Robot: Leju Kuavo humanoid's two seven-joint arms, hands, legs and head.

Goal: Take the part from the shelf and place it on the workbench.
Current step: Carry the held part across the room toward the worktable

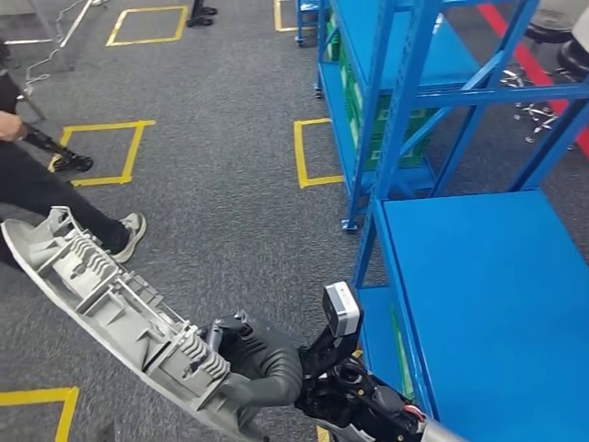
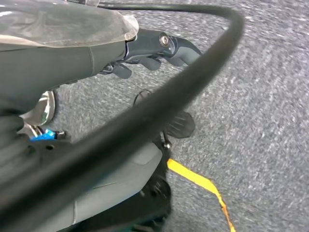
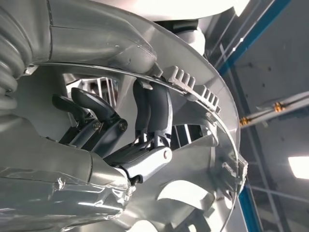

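Observation:
The part [image 1: 104, 295] is a long grey plastic moulding with ribs and cut-outs. It hangs slanted over the grey floor at the lower left of the head view. My right hand [image 1: 257, 364] grips its near end, the arm coming in from the lower right. In the right wrist view the dark fingers [image 3: 153, 111] hook through the part [image 3: 204, 96] and wrap its curved rim. My left hand [image 2: 160, 48] hangs over the carpet with its fingers loosely apart and nothing in them.
A blue metal shelf [image 1: 486, 276] stands close on the right, with a second blue rack [image 1: 389, 55] behind it. A person's dark trouser leg [image 1: 41, 184] and white shoe [image 1: 131, 230] are at the left, near the part's far tip. Yellow tape squares [image 1: 104, 152] mark the floor.

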